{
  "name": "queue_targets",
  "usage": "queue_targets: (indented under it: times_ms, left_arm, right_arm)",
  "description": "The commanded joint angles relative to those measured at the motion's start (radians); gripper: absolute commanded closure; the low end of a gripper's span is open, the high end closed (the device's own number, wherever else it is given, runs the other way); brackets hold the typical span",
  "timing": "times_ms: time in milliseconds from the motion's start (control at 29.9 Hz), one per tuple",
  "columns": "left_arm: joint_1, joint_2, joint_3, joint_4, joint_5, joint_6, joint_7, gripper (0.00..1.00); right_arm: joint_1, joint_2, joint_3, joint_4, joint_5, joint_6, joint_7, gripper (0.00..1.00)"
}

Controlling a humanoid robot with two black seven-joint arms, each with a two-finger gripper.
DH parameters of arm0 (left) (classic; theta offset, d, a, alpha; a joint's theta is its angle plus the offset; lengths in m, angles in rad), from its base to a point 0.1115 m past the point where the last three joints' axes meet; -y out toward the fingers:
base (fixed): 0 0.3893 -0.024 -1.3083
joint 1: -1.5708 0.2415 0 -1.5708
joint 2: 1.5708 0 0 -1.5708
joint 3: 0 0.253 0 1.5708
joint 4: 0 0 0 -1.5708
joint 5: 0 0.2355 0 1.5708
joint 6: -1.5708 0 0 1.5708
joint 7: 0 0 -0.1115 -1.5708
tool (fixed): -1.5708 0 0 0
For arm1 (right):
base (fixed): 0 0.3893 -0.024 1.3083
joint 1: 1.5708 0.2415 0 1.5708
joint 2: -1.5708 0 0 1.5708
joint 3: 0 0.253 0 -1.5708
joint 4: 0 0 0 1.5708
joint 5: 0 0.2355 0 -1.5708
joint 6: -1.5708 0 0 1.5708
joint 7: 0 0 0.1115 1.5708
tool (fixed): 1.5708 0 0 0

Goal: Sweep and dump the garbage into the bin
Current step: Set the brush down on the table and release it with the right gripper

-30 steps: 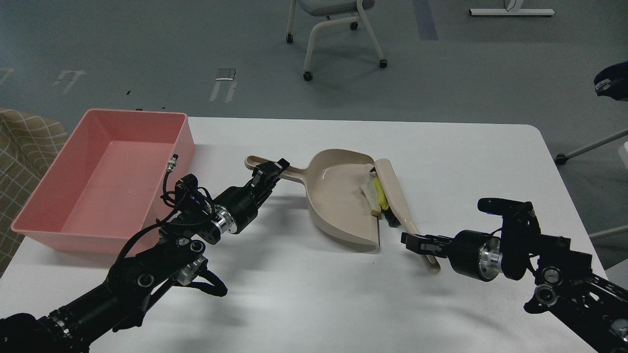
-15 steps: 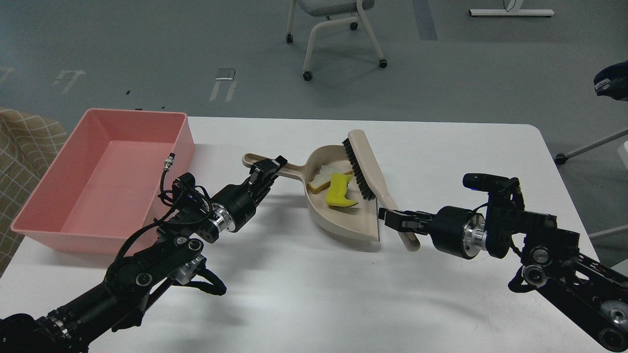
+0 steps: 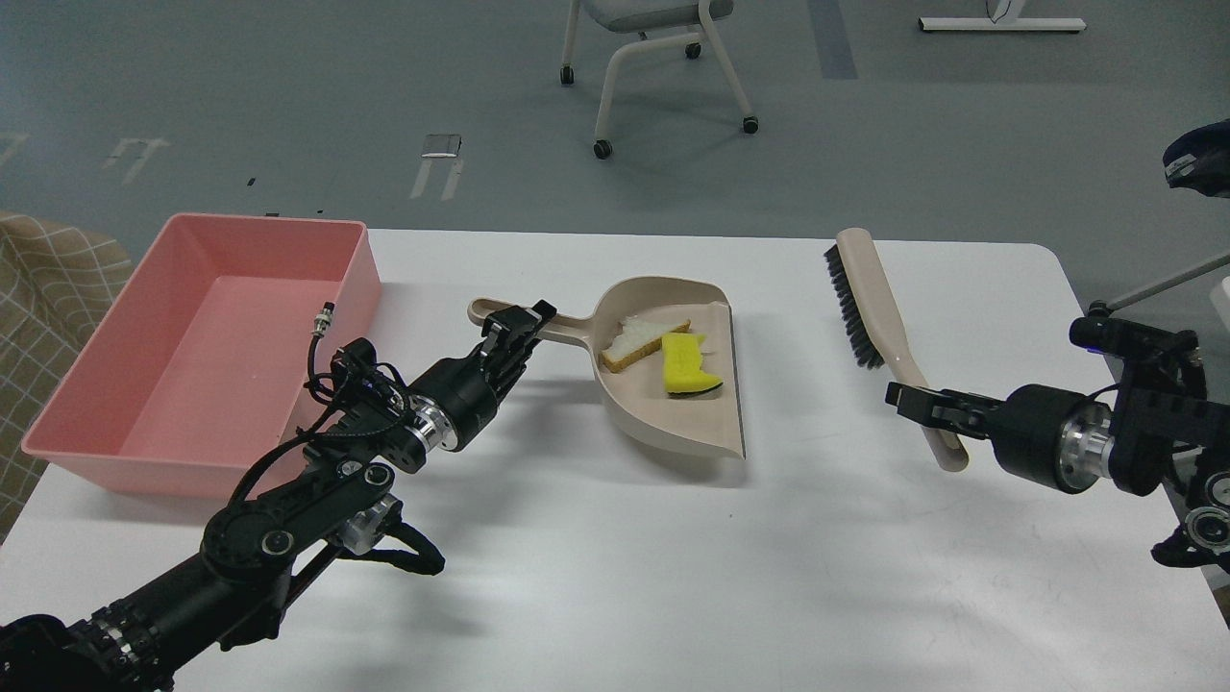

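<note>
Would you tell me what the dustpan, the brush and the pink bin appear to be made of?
Dustpan: likely molded plastic; smooth beige, slight sheen.
Brush: matching beige plastic back and handle; dark bristles, probably synthetic, though that cannot be told.
Pink bin: plastic, judging by thin uniform walls and rounded corners; matte-satin finish.

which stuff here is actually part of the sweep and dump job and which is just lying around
Part of the job:
- bread slice and yellow sponge chunk, both in the dustpan
- dustpan handle held by left gripper
- brush held by right gripper
- pink bin

Just lying about:
- chair on the floor beyond the table
- checked fabric at the left edge
</note>
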Motion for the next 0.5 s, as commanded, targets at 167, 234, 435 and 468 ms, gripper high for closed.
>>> queue_targets:
  times_ms: [167, 234, 435, 468]
  left_arm:
    - [-0.007, -0.002, -0.001, 0.0, -0.013, 0.0, 0.001, 0.97]
    - [-0.01, -0.002, -0.001, 0.0, -0.013, 0.0, 0.001, 0.97]
    - [-0.018, -0.001, -0.003, 0.0, -0.027, 0.0, 0.001, 0.97]
    - [-0.018, -0.001, -0.001, 0.0, -0.027, 0.0, 0.001, 0.97]
  right_arm:
    - [-0.138, -0.07, 0.065, -0.029, 0.002, 0.0, 0.006, 1.0]
    - [-0.152, -0.068, 0.065, -0.031, 0.0, 0.0, 0.006, 1.0]
    - [-0.176, -0.053, 0.071, -0.046, 0.0, 0.0, 0.004, 0.84]
    - [-0.176, -0.05, 0.075, -0.051, 0.0, 0.0, 0.004, 0.81]
